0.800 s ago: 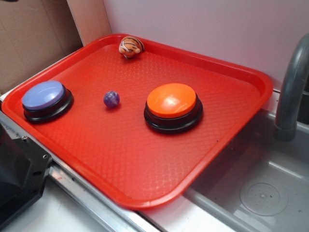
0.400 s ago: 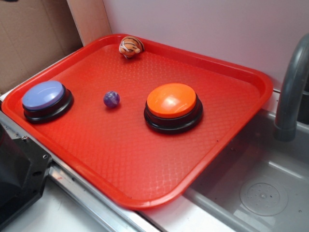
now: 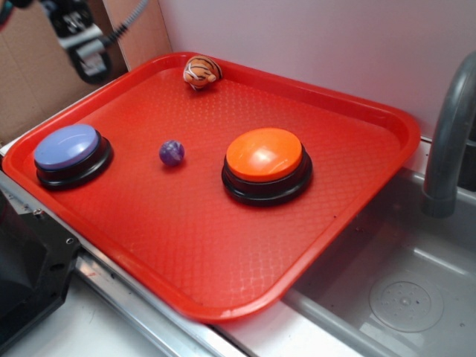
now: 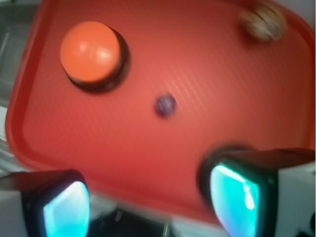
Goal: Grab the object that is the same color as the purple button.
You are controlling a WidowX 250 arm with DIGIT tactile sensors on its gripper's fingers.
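**A:** How were your fingers point(image 4: 148, 197) set?

**B:** They stood wide apart with nothing between them, both pads point(image 4: 232, 200) glowing teal at the bottom of my wrist view. In the exterior view I was up at the far left corner point(image 3: 85, 48), above the edge of the red tray point(image 3: 223, 297), touching nothing.

**A:** What lay nearest them?

**B:** The tray's near rim, just beyond my tips. The purple button point(image 3: 67, 154) sat at that left end in the exterior view; in my wrist view I could not make it out, though a dark rounded edge showed behind one pad.

**A:** And the ball?

**B:** The purple ball point(image 4: 165, 104) lay on the tray floor, ahead of the gap between my fingers and well apart from them. In the exterior view it point(image 3: 172, 152) sat between the two buttons, touching neither.

**A:** Beyond that?

**B:** The orange button point(image 4: 91, 52) was farther out to one side, and the striped toy point(image 4: 263, 21), blurred, was against the rim at the opposite far corner.
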